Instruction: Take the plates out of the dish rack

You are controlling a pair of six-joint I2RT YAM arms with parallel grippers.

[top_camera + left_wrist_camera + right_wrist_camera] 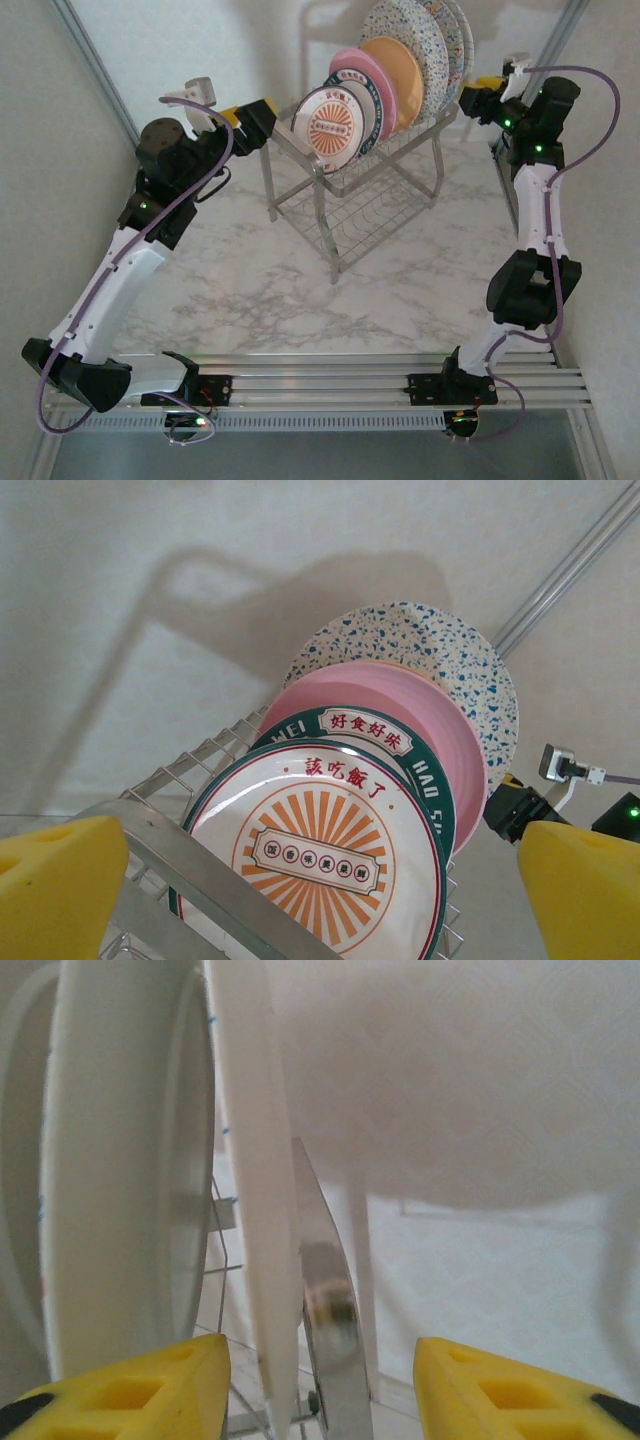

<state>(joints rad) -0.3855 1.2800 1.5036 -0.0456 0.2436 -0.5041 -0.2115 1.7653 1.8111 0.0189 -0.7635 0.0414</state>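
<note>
The silver wire dish rack stands at the back middle with several plates upright in its upper tier. From the front these are two sunburst plates, a pink plate, an orange plate and large speckled plates. My left gripper is open at the rack's left end; in its wrist view the front sunburst plate faces the open gripper, behind a frame bar. My right gripper is half open and closing at the rack's right end, its jaws straddling a white plate's edge and a rack tube.
The rack sits on a marble-patterned table with white walls close behind and on both sides. A metal rail runs along the near edge under the arm bases. Bare tabletop lies in front of the rack.
</note>
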